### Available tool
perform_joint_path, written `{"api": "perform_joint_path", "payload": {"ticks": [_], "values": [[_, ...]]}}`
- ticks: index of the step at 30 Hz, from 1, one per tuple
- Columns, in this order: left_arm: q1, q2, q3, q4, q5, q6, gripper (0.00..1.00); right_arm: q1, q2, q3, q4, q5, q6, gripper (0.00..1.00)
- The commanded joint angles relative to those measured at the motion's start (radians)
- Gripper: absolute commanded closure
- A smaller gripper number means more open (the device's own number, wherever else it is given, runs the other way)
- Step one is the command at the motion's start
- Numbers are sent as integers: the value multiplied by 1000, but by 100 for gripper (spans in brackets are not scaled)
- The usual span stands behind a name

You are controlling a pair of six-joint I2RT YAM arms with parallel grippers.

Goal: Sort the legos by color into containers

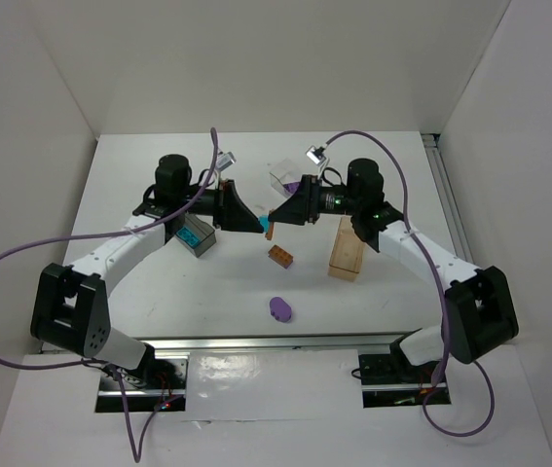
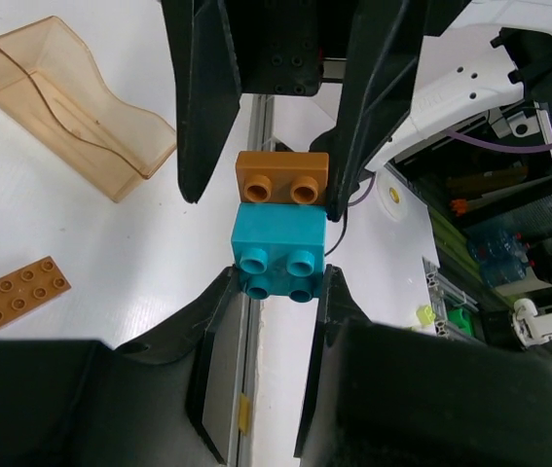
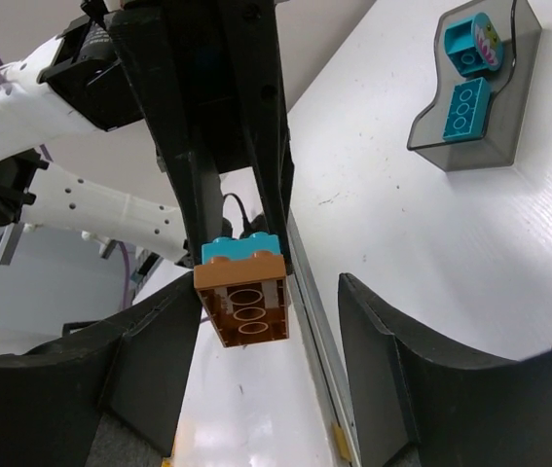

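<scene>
Two bricks locked together hang in mid-air at the centre of the top view, right between the arms' tips. The left gripper (image 2: 276, 297) is clamped on the teal brick (image 2: 277, 229), a finger pressed to each side, and the brick's four studs face straight into the left wrist camera. Stuck to it is the orange-brown brick (image 3: 244, 304). Its underside is turned to the right wrist camera, three sockets in a row, with the long axis running up and down that frame at a slight tilt. The right gripper (image 3: 268, 292) is not closed: the brick sits against one finger, and a clear gap shows between it and the other.

Down on the table (image 1: 198, 292), just below the pair in the top view, a flat orange-brown plate (image 1: 280, 256) lies studs up, long axis roughly left to right. The purple oval piece (image 1: 278, 309) lies lower centre, well apart. The smoky grey container (image 3: 514, 107), upper right of the right wrist view, holds teal pieces. The clear container (image 1: 293, 173) sits above the grippers with something purple inside. The tan container (image 1: 346, 248) stands to the right, long axis up and down.
</scene>
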Motion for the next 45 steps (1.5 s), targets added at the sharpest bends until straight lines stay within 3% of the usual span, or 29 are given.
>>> {"api": "perform_joint_path", "payload": {"ticks": [1, 2, 3, 6, 9, 20, 22, 24, 25, 28, 29, 33, 36, 39, 45], "values": [[-2, -34, 3, 30, 40, 23, 100, -4, 2, -15, 79, -6, 18, 39], [-2, -34, 3, 30, 40, 23, 100, -4, 2, -15, 97, -6, 18, 42], [-2, -34, 3, 30, 40, 23, 100, -4, 2, -24, 107, -6, 30, 53], [-2, -34, 3, 39, 40, 23, 100, -4, 2, -37, 130, -6, 40, 73], [-2, -34, 3, 39, 40, 23, 100, -4, -18, -47, 128, 16, 49, 85], [86, -52, -32, 68, -53, -38, 100, -72, -117, -95, -94, 184, -62, 88], [99, -52, -32, 12, -81, -38, 100, -72, -117, -75, -178, 229, -85, 88], [122, -52, 6, -106, -194, 15, 100, -72, -117, -52, -270, 318, -117, 88], [142, -52, 35, -245, -263, 29, 100, -72, -117, -28, -306, 383, -131, 88], [161, -52, 96, -568, -748, 16, 100, -72, -127, 11, -464, 523, -166, 86], [161, -52, 97, -623, -967, -10, 100, -72, -140, 21, -497, 659, -166, 86], [161, -8, 97, -742, -1220, -93, 100, -72, -186, 21, -583, 899, -166, 86], [170, 38, 97, -751, -1282, -115, 100, -72, -186, 32, -697, 1056, -152, 86], [170, 63, 118, -751, -1308, -124, 100, -72, -229, -14, -697, 1211, -111, 86], [161, 97, 144, -812, -1426, -124, 100, -72, -200, -37, -778, 1326, -68, 86]]}}
